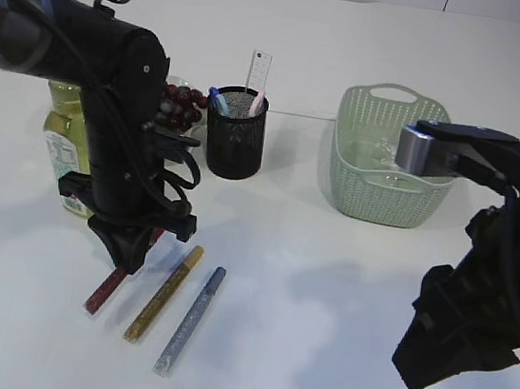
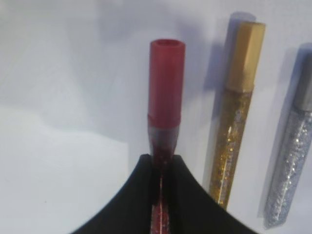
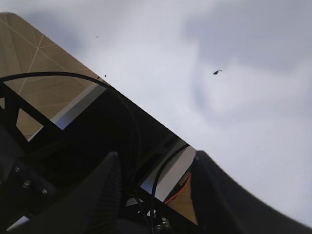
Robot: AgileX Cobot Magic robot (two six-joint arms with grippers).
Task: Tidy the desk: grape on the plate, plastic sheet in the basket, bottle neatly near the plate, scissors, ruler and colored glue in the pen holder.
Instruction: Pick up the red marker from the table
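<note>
My left gripper (image 2: 162, 161) is shut on the red colored glue (image 2: 166, 87), which is held just above the white table with its cap pointing away. In the exterior view that gripper (image 1: 128, 246) points straight down on the red tube (image 1: 105, 291). The gold glue (image 1: 162, 295) and silver glue (image 1: 191, 320) lie parallel just right of it. The black mesh pen holder (image 1: 234, 138) holds the ruler (image 1: 258, 71) and blue and pink handles, apparently the scissors (image 1: 218, 101). The grape bunch (image 1: 181, 103) and the bottle (image 1: 60, 144) show behind my left arm. My right gripper (image 3: 156, 165) stands open and empty.
The green basket (image 1: 343, 158) stands at the back right with a clear plastic sheet (image 1: 380, 153) inside. My right arm (image 1: 475, 309) hangs low over the table's front right. The right wrist view shows the table's front edge and the floor beyond.
</note>
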